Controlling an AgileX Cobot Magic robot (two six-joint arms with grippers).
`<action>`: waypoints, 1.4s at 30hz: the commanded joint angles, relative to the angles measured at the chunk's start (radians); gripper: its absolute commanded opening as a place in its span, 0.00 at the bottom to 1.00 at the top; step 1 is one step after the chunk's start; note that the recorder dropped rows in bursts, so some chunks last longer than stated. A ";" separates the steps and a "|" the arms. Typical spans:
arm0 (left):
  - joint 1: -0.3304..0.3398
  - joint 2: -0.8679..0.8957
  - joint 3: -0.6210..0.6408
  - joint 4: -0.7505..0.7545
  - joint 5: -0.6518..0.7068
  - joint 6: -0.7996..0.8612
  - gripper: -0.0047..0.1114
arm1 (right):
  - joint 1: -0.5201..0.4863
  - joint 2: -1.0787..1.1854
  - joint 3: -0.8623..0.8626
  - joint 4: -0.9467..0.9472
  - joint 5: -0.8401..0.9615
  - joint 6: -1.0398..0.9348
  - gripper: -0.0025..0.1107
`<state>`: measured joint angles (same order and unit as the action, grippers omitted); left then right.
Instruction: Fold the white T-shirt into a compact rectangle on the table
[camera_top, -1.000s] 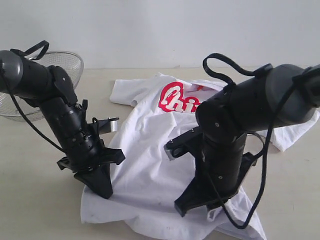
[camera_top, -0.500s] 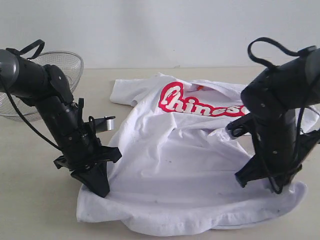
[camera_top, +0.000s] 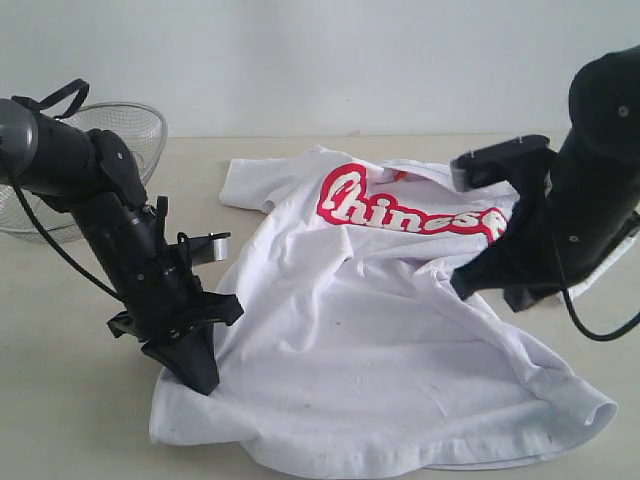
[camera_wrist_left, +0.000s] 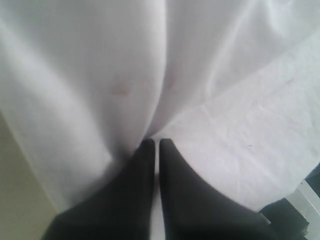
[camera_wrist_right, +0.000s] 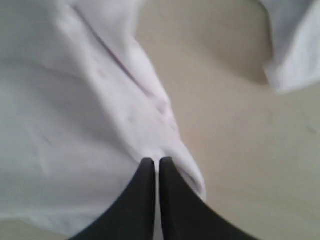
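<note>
On the pale table (camera_top: 60, 420), the left gripper (camera_top: 203, 383) and right gripper (camera_top: 463, 286), once both are clamped on the white T-shirt (camera_top: 350, 360), should travel level and together, keeping the cloth taut.

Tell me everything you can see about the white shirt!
The shirt is white, soft-looking cloth with red letters on the chest. It lies rumpled and face up on the beige table, with one short sleeve spread flat. The left tool pinches its side edge down low. The right tool holds nothing and is raised off the table.
</note>
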<state>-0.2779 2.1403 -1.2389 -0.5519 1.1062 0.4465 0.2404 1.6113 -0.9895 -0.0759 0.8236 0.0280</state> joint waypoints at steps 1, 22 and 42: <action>0.007 0.016 0.010 0.072 -0.060 -0.006 0.08 | 0.005 -0.014 0.000 0.076 -0.116 -0.070 0.15; 0.007 0.016 0.010 0.047 -0.060 -0.006 0.08 | 0.041 0.210 0.000 0.064 -0.216 -0.028 0.43; 0.007 0.016 0.010 0.047 -0.024 -0.006 0.08 | 0.029 0.211 0.000 -0.293 0.397 0.223 0.02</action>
<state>-0.2779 2.1403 -1.2389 -0.5555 1.1084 0.4465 0.2781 1.8267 -0.9895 -0.3393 1.1570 0.2470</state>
